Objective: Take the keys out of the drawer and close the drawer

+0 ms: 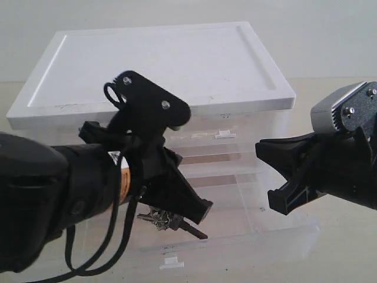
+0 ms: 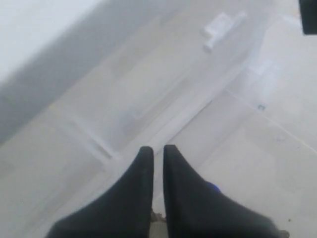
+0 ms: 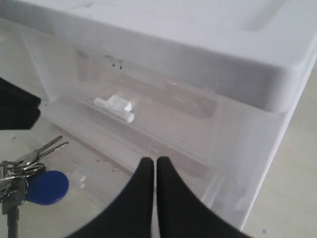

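A storage unit (image 1: 177,65) with a white lid and clear walls is seen on a pale table (image 1: 344,250); three drawers are counted in it, the two upper ones shut and the lower drawer (image 1: 277,236) pulled out towards the camera. Two black arms are counted, one at each side of the exterior view. The left gripper (image 2: 157,148) is lowered into the open drawer and its fingers are pressed almost together, only a thin slit being left between them; whether any part of the bunch is pinched there cannot be told. The right gripper (image 3: 155,161) is clenched on nothing and is held above the drawer's right part, near the unit's front. One bunch, the keys (image 3: 22,173), is found on the floor of the open drawer, just beside the left fingertips. It is made up of silvery-grey metal blades gathered on a ring; at least three blades can be counted, two fanned out one way and one pointed the other. One round blue fob (image 3: 47,187) is attached and lies flat beside them. Two small white handles are counted, one on the right upper drawer's front (image 1: 225,134) and one on the open drawer's front (image 1: 171,260).
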`<state>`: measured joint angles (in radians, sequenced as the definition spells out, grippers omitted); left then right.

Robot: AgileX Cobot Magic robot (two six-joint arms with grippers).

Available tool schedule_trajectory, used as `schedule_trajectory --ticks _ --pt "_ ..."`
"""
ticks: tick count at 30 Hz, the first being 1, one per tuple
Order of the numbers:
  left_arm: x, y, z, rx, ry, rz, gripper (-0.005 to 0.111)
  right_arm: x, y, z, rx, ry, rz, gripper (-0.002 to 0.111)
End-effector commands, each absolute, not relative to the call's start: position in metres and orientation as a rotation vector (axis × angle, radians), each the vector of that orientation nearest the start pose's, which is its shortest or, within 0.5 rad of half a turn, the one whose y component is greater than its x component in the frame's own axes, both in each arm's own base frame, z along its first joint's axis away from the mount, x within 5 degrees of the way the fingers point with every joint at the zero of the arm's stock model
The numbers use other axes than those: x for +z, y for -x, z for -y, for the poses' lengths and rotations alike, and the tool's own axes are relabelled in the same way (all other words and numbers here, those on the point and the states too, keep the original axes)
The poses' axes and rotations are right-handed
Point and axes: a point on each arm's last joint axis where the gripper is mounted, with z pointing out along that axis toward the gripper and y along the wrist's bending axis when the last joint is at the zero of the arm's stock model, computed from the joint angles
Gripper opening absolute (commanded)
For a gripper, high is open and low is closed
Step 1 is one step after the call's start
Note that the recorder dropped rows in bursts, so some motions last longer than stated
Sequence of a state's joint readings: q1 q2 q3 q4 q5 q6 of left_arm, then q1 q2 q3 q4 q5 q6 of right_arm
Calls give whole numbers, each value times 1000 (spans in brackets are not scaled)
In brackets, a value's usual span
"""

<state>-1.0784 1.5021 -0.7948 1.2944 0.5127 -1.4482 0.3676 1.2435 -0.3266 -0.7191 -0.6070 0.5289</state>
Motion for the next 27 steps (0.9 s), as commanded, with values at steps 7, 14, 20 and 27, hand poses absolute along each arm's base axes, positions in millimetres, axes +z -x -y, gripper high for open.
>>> schedule_trajectory --ticks 7,14,20,27 --pt "238 -157 230 -230 -847 -2196 18 205 -186 -107 551 681 -1801 0" --pt "195 -163 245 -204 -823 -2336 68 204 -186 -106 552 676 -1811 0" --pt "180 -185 236 -185 -650 -2422 64 204 -186 -106 552 676 -1811 0" --pt "182 -184 245 -347 -651 -2405 59 205 -186 -107 556 677 -1806 0"
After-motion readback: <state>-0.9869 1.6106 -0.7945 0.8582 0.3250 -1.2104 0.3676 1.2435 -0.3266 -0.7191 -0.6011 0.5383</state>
